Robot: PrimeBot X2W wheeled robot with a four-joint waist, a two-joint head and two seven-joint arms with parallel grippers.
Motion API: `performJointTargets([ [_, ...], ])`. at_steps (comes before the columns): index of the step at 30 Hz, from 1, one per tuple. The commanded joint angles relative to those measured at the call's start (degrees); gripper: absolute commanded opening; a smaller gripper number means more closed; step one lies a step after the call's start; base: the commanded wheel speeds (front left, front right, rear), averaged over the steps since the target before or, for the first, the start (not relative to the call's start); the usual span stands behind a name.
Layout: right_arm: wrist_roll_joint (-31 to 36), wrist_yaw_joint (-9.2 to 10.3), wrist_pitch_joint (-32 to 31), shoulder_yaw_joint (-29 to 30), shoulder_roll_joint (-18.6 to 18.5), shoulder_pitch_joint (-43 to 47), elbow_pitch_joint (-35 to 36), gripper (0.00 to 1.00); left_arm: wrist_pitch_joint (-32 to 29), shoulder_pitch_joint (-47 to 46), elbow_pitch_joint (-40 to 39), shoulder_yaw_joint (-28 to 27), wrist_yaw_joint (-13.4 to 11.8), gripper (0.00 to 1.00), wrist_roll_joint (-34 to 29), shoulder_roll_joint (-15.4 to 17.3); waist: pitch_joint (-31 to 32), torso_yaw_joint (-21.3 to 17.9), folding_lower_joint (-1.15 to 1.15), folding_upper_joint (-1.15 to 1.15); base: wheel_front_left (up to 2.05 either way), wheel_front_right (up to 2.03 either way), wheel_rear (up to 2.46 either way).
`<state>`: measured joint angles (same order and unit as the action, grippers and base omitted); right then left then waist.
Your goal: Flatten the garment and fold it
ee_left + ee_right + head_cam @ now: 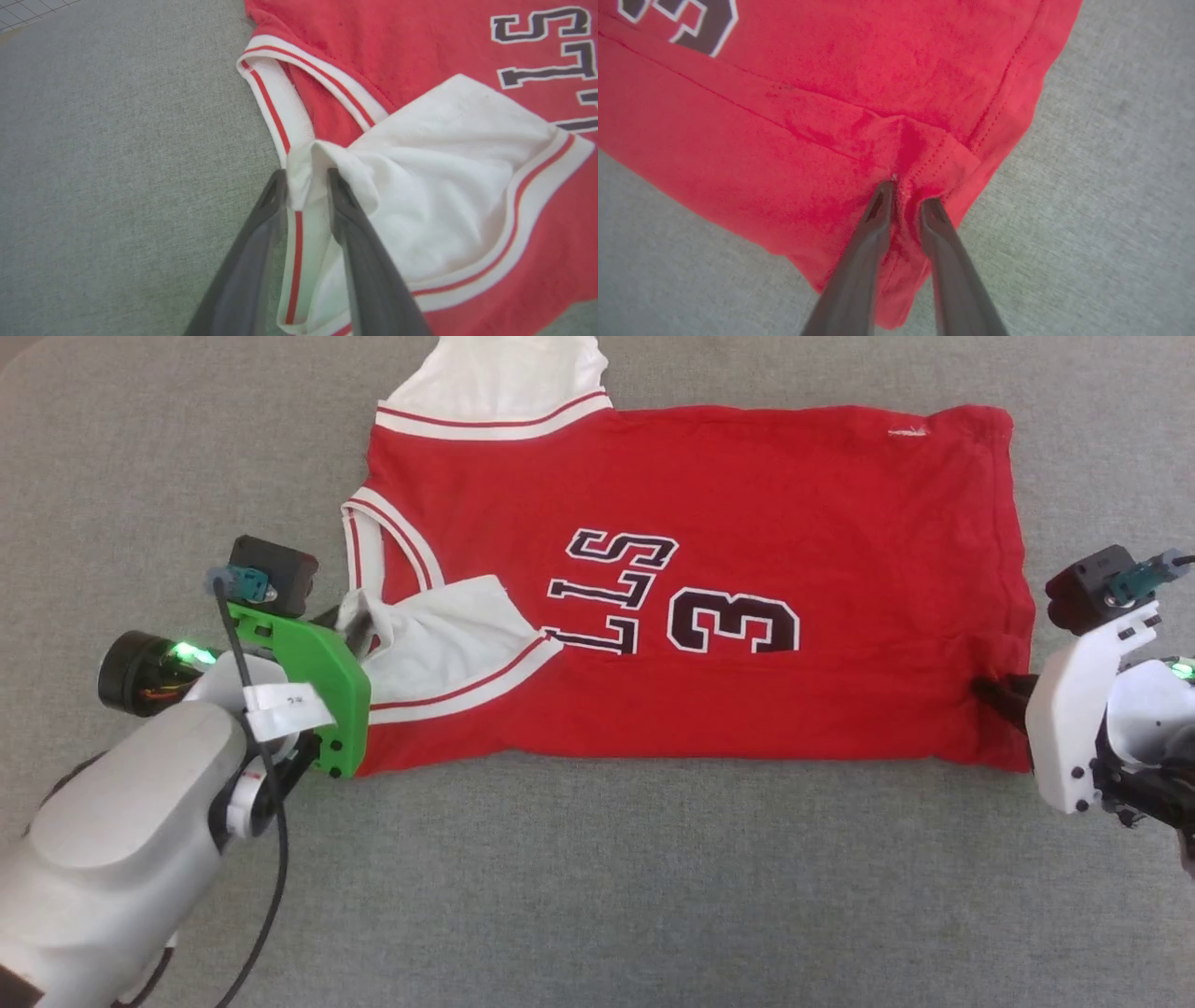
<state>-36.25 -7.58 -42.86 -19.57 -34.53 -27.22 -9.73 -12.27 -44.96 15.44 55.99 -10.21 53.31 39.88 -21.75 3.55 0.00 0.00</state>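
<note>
1. The left hand (pixel 350 625) is down at the neck end of the garment (pixel 709 504). Its two fingers are nearly together, with a bunched fold of white cloth and striped trim pinched between them.
2. Just beyond that hand's fingertips, the near sleeve (pixel 448 635) lies turned in over the red chest. Its striped cuff reaches the lettering (pixel 616 588). The far sleeve (pixel 509 373) sticks out flat well beyond the hand, on the opposite side of the shirt.
3. Between the two hands the garment lies lengthwise on the grey counter (pixel 597 896), mostly smooth. The big numeral 3 (pixel 733 623) sits about midway between them. A long crease runs from one hand towards the other, so the near strip looks to me already turned over onto the body.
4. The right hand (pixel 990 691) is at the hem end. Its fingers are closed to a narrow gap, with red hem cloth puckered between the tips, close to the near corner.
5. I'd say flattening is largely done and the first lengthwise fold is in hand, with each hand holding one end of that folded side.
6. The next move calls for both hands to open, let go of the cloth and draw back. If one holds on, the edge will skew, and the loosely bunched sleeve could slip out at the left.
</note>
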Motion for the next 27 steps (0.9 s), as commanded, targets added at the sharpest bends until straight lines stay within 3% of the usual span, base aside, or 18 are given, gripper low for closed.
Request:
performJointTargets([
  [1,0.33,0.09,0.18,0.37,0.82,-0.52,-0.54,1.00,0.44,-0.91,0.81,-0.07,-0.23,1.00,-0.25,-0.84,0.81,0.07,0.00,0.00,0.00,0.00,0.00],
  [7,0.73,0.09,2.64,1.02,1.42,0.27,0.91,1.00,3.06,0.68,2.63,-1.35,-0.71,1.00,1.52,-2.50,4.58,0.47,0.00,0.00,0.00,0.00,0.00],
  [16,6.34,0.09,8.87,6.77,4.08,5.87,4.64,1.00,8.78,7.05,-2.23,-5.44,-6.21,1.00,5.17,-2.78,10.38,1.19,0.00,0.00,0.00,0.00,0.00],
  [20,12.18,0.09,9.75,11.99,8.13,10.30,6.13,1.00,9.69,11.26,-5.89,-5.99,-9.54,1.00,6.34,-2.12,11.92,1.23,0.00,0.00,0.00,0.00,0.00],
  [27,23.40,0.09,4.10,23.72,21.16,17.31,10.91,1.00,7.75,16.86,-12.00,-5.21,-15.26,1.00,7.26,0.28,11.96,0.66,0.00,0.00,0.00,0.00,0.00],
])
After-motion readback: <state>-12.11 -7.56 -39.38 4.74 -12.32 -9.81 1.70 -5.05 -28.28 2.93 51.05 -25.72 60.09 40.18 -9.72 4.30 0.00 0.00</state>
